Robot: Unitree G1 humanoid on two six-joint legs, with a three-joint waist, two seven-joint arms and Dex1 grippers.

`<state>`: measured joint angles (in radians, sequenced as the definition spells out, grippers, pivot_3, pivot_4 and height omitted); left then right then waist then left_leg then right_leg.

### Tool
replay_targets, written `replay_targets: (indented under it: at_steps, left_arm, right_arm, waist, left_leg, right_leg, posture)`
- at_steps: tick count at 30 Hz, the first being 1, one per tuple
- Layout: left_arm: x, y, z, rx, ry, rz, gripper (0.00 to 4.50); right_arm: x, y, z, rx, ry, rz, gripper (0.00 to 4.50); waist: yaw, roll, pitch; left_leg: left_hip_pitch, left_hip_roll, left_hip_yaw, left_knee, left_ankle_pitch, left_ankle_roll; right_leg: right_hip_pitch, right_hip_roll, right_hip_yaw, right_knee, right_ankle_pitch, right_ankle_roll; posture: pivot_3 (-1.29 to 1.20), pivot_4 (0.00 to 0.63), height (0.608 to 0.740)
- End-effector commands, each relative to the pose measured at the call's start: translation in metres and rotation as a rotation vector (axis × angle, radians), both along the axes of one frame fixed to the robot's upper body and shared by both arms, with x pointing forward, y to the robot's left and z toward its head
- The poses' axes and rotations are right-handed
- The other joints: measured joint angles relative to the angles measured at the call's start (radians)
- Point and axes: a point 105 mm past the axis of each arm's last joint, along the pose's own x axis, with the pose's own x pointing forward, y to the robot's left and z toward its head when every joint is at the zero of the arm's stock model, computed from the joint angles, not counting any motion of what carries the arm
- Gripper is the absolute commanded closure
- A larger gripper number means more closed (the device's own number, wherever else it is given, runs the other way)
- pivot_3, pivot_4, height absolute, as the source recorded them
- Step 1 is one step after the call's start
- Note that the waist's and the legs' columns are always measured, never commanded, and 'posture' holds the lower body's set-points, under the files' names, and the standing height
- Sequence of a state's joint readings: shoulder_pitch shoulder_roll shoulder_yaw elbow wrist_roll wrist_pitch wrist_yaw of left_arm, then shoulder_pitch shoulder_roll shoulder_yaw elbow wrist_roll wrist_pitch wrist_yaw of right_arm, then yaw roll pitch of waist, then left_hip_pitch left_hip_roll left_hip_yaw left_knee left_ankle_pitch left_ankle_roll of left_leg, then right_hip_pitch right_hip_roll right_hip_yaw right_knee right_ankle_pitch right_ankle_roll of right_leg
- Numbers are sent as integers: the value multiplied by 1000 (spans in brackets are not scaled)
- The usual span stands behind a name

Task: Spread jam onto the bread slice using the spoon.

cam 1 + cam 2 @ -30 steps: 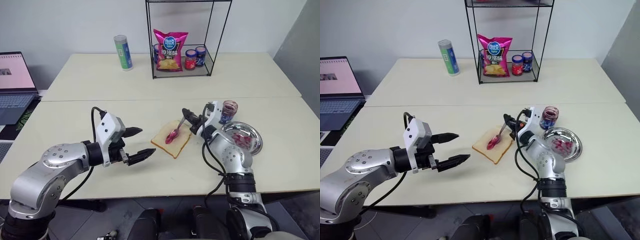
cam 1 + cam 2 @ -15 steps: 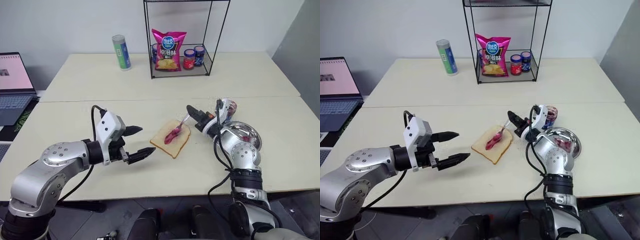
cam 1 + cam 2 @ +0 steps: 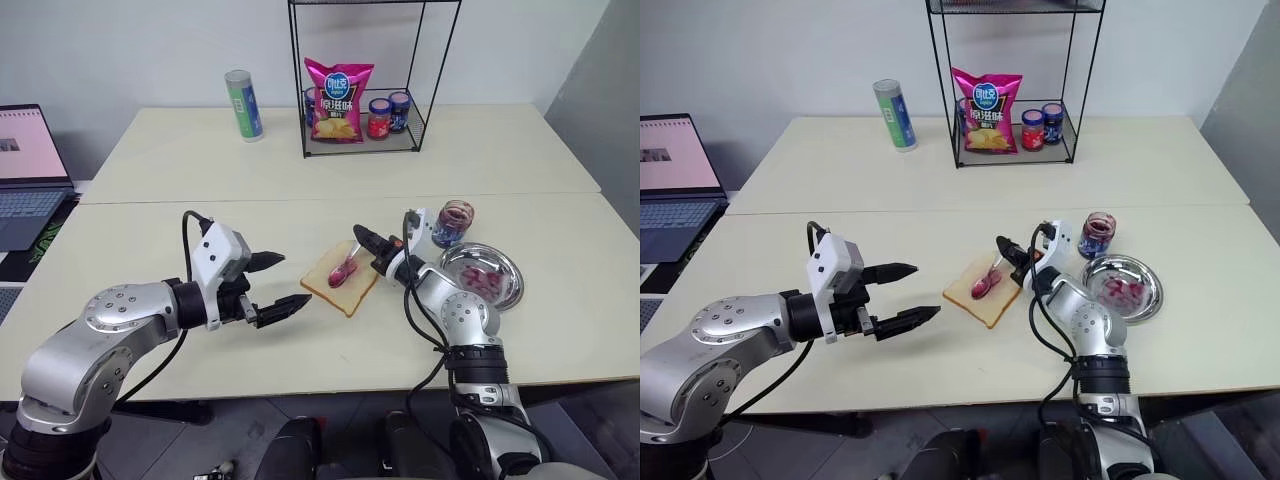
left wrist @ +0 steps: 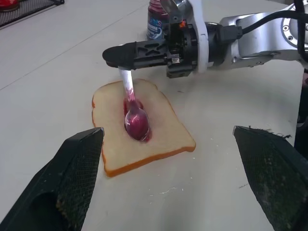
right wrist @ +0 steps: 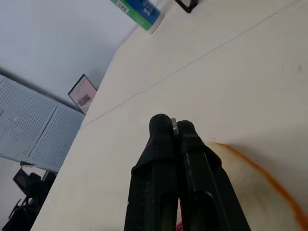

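The bread slice point(image 3: 341, 280) lies on the table in front of me, with a streak of dark red jam point(image 4: 136, 126) down its middle. My right gripper point(image 3: 362, 238) is shut on the handle of the spoon point(image 4: 132, 104), whose jam-smeared bowl rests on the slice. From the right wrist the shut fingers point(image 5: 169, 159) reach over the crust edge of the bread slice point(image 5: 260, 178). My left gripper point(image 3: 277, 287) hovers open to the left of the slice, apart from it, with nothing between its fingers point(image 4: 72, 173).
A round steel dish point(image 3: 483, 276) with jam blobs sits right of the slice, an open jam jar point(image 3: 452, 223) behind it. At the back stand a wire rack point(image 3: 365, 75) with a chips bag and two lidded jars, and a green can point(image 3: 243, 105). A laptop point(image 3: 25, 175) is far left.
My right gripper swung out to the right half a second ago and has come back left over the slice's far edge, drawing the spoon along the jam streak. The left arm stayed still.
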<state>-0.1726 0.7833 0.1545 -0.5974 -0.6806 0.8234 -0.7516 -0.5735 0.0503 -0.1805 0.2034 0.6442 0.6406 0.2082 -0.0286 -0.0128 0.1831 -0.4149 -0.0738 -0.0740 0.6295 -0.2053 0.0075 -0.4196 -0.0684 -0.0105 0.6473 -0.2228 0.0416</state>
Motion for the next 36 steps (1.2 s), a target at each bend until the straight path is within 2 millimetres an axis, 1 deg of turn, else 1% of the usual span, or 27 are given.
replay_targets:
  at_steps: [1,7,10,12,15,17,20,30,33,36]
  left_arm:
    - [-1,0,6,8,-35,-6,0]
    - [-1,-3,5,1,-31,-11,0]
    - [0,-3,5,0,-32,-12,0]
    - [0,-3,5,0,-32,-12,0]
    - [-1,-3,4,0,-31,-14,0]
    - [-1,-3,4,-1,-30,-15,0]
    - [-1,-4,4,-2,-31,-16,0]
    - [0,-4,5,2,-34,-20,0]
    - [-1,-3,5,4,-34,-22,0]
    - [-1,-3,5,7,-32,-24,0]
  right_arm:
    - [13,-19,9,-16,-45,-121,4469]
    - [19,-32,17,32,-53,-184,4469]
    - [18,-37,23,55,-62,-187,4469]
    - [11,-32,30,86,-74,-119,4469]
    - [-7,-19,35,136,-75,29,4469]
    - [-16,-14,32,136,-63,81,4469]
    - [-23,-10,24,126,-43,100,4469]
    - [-17,2,14,118,-12,56,4469]
    - [-13,-1,10,77,-17,34,4469]
    - [-13,-9,5,15,-31,34,4469]
  waist:
    - [1,0,0]
    - [2,0,0]
    - [2,0,0]
    - [2,0,0]
    - [2,0,0]
    - [0,0,0]
    - [-2,0,0]
    - [-1,0,0]
    - [-1,0,0]
    - [-1,0,0]
  left_leg:
    - [0,0,0,0,0,0]
    - [0,0,0,0,0,0]
    - [0,0,0,0,0,0]
    - [0,0,0,0,0,0]
    - [0,0,0,0,0,0]
    - [0,0,0,0,0,0]
    - [0,1,0,0,0,0]
    - [0,1,0,0,0,0]
    - [0,1,0,0,0,0]
    - [0,0,0,0,0,0]
  right_leg:
    - [0,0,0,0,0,0]
    - [0,0,0,0,0,0]
    - [0,0,0,0,0,0]
    - [0,0,0,0,0,0]
    - [0,0,0,0,0,0]
    - [0,0,0,0,0,0]
    - [0,0,0,0,0,0]
    - [0,0,0,0,0,0]
    - [0,0,0,0,0,0]
    - [0,1,0,0,0,0]
  posture:
    - [0,150,740]
    - [0,150,740]
    - [0,150,740]
    - [0,150,740]
    - [0,150,740]
    - [0,150,740]
    - [0,150,740]
    - [0,150,740]
    - [0,150,740]
    - [0,150,740]
